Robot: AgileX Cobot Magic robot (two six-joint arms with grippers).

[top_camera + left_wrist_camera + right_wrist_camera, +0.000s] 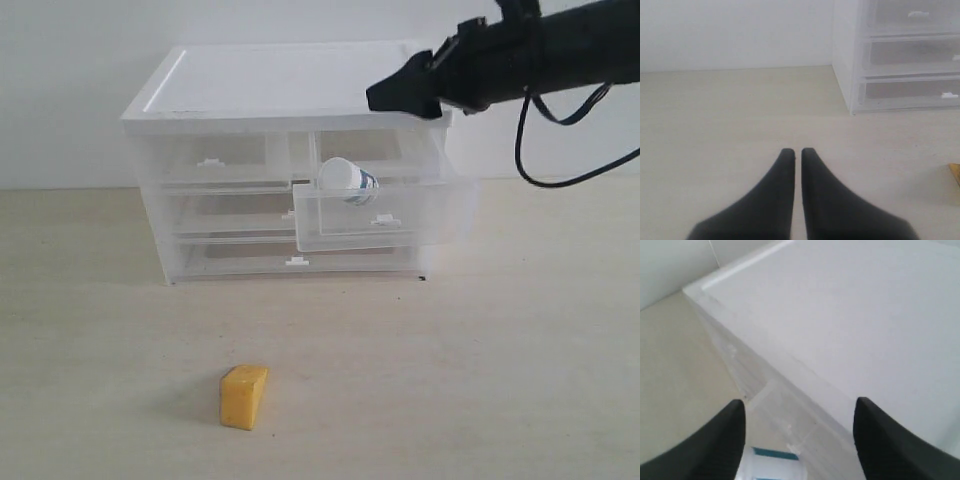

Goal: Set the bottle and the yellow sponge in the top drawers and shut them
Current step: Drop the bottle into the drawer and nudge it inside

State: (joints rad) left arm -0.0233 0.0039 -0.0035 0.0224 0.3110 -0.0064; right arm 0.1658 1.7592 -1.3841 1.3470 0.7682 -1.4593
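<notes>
Bottle (pixel 347 181) in open top right drawer (pixel 405 228) | right gripper (pixel 800 405) apart | left gripper (pixel 796 152) together

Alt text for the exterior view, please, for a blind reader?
A bottle lies in the pulled-out top drawer of a clear cabinet, the right gripper above it. A yellow sponge sits on the table in front.

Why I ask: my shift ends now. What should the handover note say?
Left tool: shut, empty, out of the exterior view.
Right tool: open, empty, over the cabinet.
Bottle: in the pulled-out right top drawer.
Sponge: on the table, before the cabinet.
Left top drawer: shut.
Done: bottle stowed.
To do: shut the right drawer; stow the sponge in the left one, shut it.
</notes>
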